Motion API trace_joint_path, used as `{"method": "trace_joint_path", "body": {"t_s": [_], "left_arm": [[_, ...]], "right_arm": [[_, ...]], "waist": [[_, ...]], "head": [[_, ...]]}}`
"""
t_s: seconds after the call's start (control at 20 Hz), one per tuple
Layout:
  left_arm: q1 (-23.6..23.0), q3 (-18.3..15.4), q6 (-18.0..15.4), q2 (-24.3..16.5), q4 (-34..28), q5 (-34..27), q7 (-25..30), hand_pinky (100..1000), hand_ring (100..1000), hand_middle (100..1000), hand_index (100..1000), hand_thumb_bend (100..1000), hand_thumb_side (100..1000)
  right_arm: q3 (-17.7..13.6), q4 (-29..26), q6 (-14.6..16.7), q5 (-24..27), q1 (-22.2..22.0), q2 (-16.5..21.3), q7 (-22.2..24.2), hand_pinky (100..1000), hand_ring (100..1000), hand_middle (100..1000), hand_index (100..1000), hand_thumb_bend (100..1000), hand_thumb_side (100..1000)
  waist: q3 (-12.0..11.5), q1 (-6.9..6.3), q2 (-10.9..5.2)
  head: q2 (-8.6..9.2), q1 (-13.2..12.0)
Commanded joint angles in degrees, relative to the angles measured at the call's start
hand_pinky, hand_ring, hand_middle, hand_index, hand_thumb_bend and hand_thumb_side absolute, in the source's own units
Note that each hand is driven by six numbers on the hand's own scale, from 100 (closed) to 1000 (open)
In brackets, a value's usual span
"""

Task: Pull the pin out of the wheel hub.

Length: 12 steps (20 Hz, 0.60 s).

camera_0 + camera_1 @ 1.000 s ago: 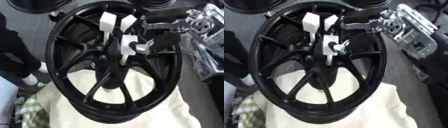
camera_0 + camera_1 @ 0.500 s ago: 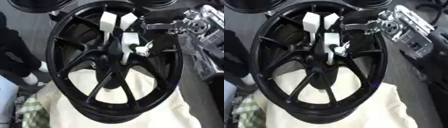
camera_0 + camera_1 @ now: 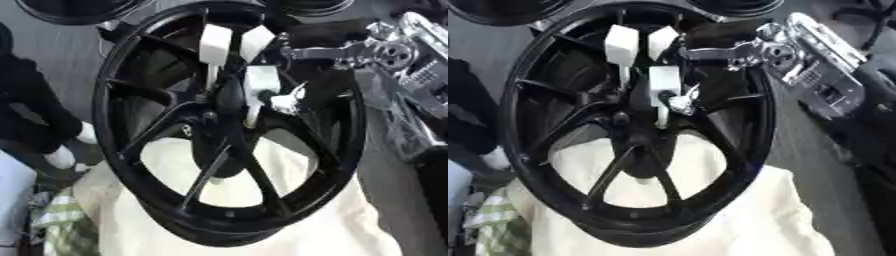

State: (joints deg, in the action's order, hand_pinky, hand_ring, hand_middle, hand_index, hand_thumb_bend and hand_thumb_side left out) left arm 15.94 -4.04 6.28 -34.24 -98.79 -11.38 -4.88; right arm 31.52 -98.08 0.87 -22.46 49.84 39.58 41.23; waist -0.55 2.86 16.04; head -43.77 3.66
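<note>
Change since the earlier frame: the right robot hand [image 3: 667,75] has not visibly moved since a second ago, its silver fingertip still beside the lowest white block; the wheel itself has not shifted.

Wheel [image 3: 223,125]: black, glossy alloy, thin paired spokes fanning from a dark hub; it stands tilted, its lower rim resting on cloth. A judgement: smooth painted metal, rigid, and heavy enough to stay put under a pull.

Cloth [image 3: 262,220]: cream, soft, folded under the wheel from 4 to 8 o'clock; a green checked rag [image 3: 57,220] lies at 8 o'clock.

Right robot hand: comes in from 2 o'clock on a silver, jointed forearm [image 3: 807,55]; silver and black fingers. Two white blocks on pegs stand at 12 o'clock above the hub, a third just right of the hub centre.

Pin [image 3: 681,102]: seemingly the small piece under the lowest white block, just at 3 o'clock of the hub centre, by the silver fingertip; its exact shape is too small to tell.

Hand state: fingers curled in around the pin, seemingly pinching it.

Step in hand: the grasp looks made, the pin not yet out.

Next move, as I judge it: draw straight out along the hub's axis, toward the camera, without twisting sideways against the spokes.

Left robot hand: not seen.
</note>
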Motion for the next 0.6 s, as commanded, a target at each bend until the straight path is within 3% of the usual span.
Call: {"method": "trace_joint_path", "body": {"t_s": [0.05, 0.6], "left_arm": [[0.2, -0.7, 0.1, -1.2, -0.4, 0.2, 0.0, 733, 659, 543, 735, 100, 719], [0.0, -0.8, 0.0, -1.3, -0.5, 0.2, -0.1, 733, 659, 540, 735, 100, 715]], "right_arm": [[-0.2, -1.6, -1.4, 2.2, 0.5, 1.3, -0.6, 626, 662, 543, 785, 100, 677], [-1.6, -4.7, -7.4, 10.6, 0.2, 2.5, -4.3, 536, 558, 378, 635, 100, 471]], "waist": [[0.0, -0.28, -0.81], [0.4, -0.69, -0.89]], "head": [[-0.34, 0.2], [-0.34, 0.9]]}}
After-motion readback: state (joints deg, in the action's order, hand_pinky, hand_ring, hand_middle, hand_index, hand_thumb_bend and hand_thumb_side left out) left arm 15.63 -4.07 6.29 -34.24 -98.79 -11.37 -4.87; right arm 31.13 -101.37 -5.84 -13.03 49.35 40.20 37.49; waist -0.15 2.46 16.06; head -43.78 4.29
